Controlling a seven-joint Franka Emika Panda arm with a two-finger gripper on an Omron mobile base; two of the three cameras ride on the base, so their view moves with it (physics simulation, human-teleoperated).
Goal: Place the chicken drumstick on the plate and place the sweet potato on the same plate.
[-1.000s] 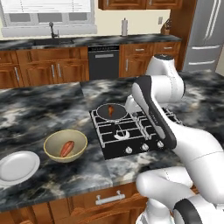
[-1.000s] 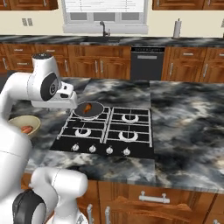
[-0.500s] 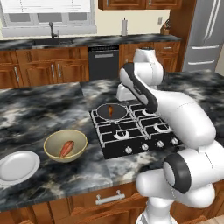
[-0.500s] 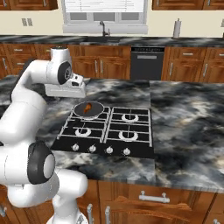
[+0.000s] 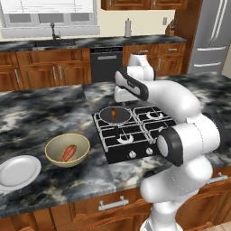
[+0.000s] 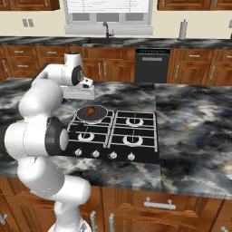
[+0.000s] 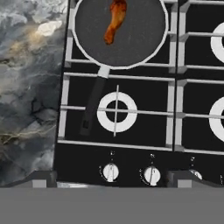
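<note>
The chicken drumstick (image 7: pixel 114 21) lies in the dark pan (image 7: pixel 144 41) on the back burner of the stove (image 7: pixel 131 148), well ahead of the fingers in the hand view and below them, with nothing held between them; the fingertips barely rise into that view, so I cannot tell whether they stand apart or together. The gripper (image 5: pixel 122 95) hangs above the stove's front part, on the near side of the pan, not touching it; the sweet potato (image 5: pixel 68 153) rests in the tan bowl (image 5: pixel 55 158) on the counter (image 5: pixel 40 117), well off to the fingers' side; the plate (image 5: pixel 18 172) sits just past that bowl, bare, farthest from the fingers. By this showing neither food is on the plate yet, so both placements remain; the drumstick looks to be the first target, since the hand looks down over the pan.
</note>
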